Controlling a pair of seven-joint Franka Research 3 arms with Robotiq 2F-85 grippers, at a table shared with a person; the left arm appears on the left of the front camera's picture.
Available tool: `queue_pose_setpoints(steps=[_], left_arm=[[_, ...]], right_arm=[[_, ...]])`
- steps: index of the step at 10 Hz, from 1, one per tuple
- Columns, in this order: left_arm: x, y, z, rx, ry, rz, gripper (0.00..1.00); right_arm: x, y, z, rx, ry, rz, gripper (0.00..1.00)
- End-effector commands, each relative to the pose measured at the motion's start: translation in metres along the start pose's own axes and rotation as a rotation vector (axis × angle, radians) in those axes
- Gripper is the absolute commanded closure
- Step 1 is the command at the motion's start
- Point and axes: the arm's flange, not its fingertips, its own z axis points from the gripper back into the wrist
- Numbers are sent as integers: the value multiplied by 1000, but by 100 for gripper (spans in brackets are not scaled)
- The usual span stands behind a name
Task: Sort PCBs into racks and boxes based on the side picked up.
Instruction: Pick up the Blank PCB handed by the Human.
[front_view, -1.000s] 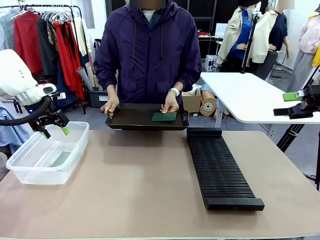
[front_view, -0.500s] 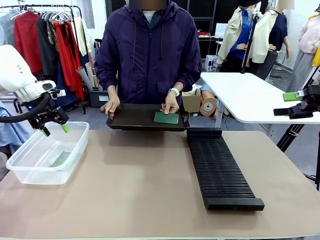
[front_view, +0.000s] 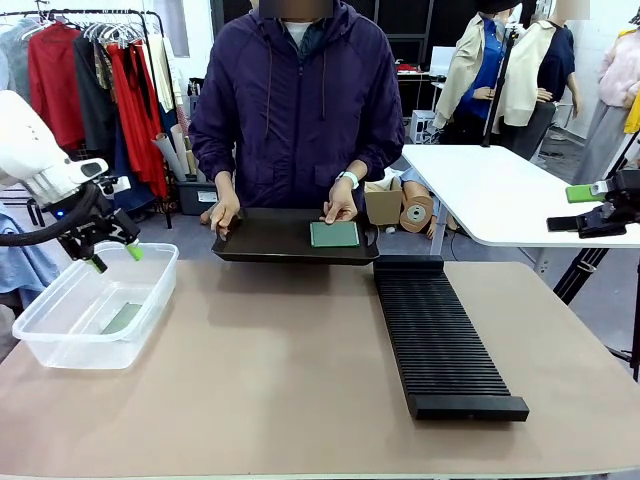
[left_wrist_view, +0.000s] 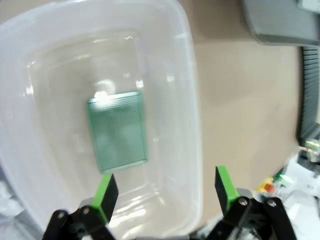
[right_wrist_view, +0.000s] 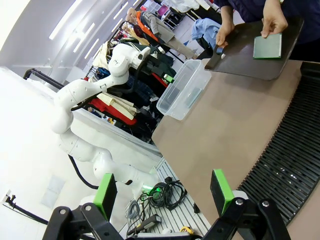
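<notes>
- The left gripper hangs over the far end of the clear tub, its fingers spread and nothing between them. In the left wrist view the green pads straddle the tub's side wall, and the bottom edge cuts off the finger bases.
- One PCB lies flat on the tub floor, clear of the walls. Glare on the plastic washes out its upper edge, and from the front it is a faint pale-green patch seen through the wall.
- The right gripper sits off the table at the picture's right edge, partly cut off. The right wrist view shows its jaws wide apart and empty.
- A second PCB is held tilted over the black tray that the person holds at the table's far edge. One hand holds the board's far side and the other hand grips the tray's end.
- The long black rack lies lengthwise on the table, its far end just beside the tray — the slots are too fine to tell apart.
</notes>
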Motion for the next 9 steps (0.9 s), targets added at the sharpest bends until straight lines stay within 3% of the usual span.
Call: queue_pose_setpoints(steps=[1,7,9], left_arm=[[1,16,13,-229,-14,-1,0],[-13,21,30,-774,-114,-51,0],[-18,13,38,-877,-138,-75,0]], right_arm=[[3,2,0,4,-13,-3,0],[3,2,0,4,-13,-3,0],[3,2,0,4,-13,-3,0]])
